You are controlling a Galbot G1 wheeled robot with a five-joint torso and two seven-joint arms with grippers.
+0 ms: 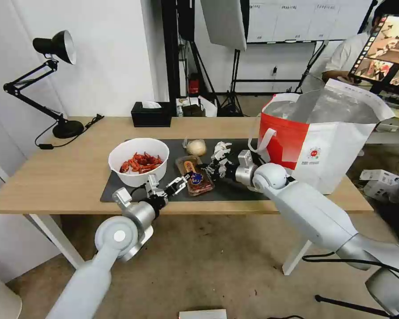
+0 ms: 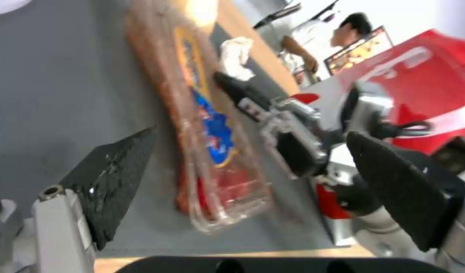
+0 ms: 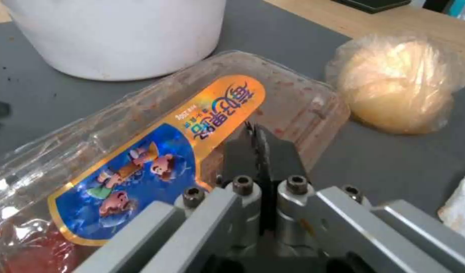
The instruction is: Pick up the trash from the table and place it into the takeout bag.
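Note:
On the dark mat (image 1: 244, 191) of the table (image 1: 53, 177) lies a clear plastic tray (image 1: 195, 176) (image 2: 207, 132) (image 3: 141, 151) with an orange-and-blue label. My left gripper (image 1: 168, 180) (image 2: 252, 182) is open at the tray's near end, its pads (image 2: 111, 178) low over the mat. From the right, my right gripper (image 1: 202, 167) (image 3: 255, 132) is shut, its tips at the tray's long edge. The white bowl of crayfish shells (image 1: 138, 161) stands to the left. A beige wrapped lump (image 1: 196, 147) (image 3: 399, 87) and crumpled tissue (image 1: 221, 149) lie behind. The takeout bag (image 1: 319, 141) stands open on the right.
A black tissue box (image 1: 151, 114) sits at the table's back edge and a black desk lamp (image 1: 53, 79) at the back left. The mat's front edge runs close to the table's front edge. Light stands and a monitor fill the room behind.

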